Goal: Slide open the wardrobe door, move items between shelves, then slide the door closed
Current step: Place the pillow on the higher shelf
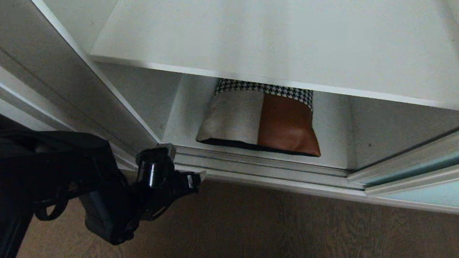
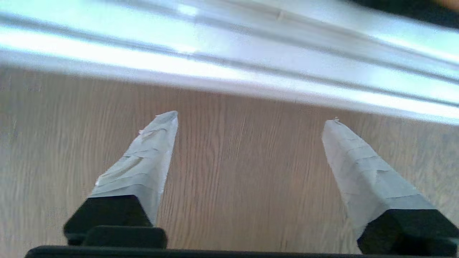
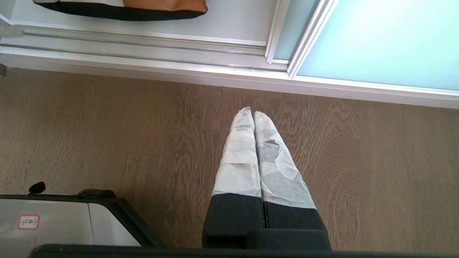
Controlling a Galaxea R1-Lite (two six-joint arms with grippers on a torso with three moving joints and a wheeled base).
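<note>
while my left gripper [image 2: 249,118] hangs low over the wood floor [image 1: 286,240], its two taped fingers [image 2: 150,157] stand wide apart with nothing between them, tips aimed toward the silver bottom track [image 2: 229,61] just ahead. my left arm [image 1: 60,180] sits at the lower left of the head view, close to the wardrobe's left corner. my right gripper [image 3: 253,113] is parked over the floor too, its taped fingers pressed together and pointing toward the track, holding nothing.

beyond the track, on the lowest shelf [image 1: 337,143], lies the bundle [image 1: 261,121]: a soft pillow-like pack with a pale grey panel on its left, a rust-orange panel on its right, a black underside along the near edge and a houndstooth strip at the back. its long axis runs left to right, parallel to the track, and its near edge lies just behind the track. its back end is hidden under the shelf above [image 1: 288,38], a white board spanning the compartment. the sliding wardrobe door [image 1: 443,187], frosted pale blue-green in a silver frame, stands pushed off to the right, leaving the compartment open.
</note>
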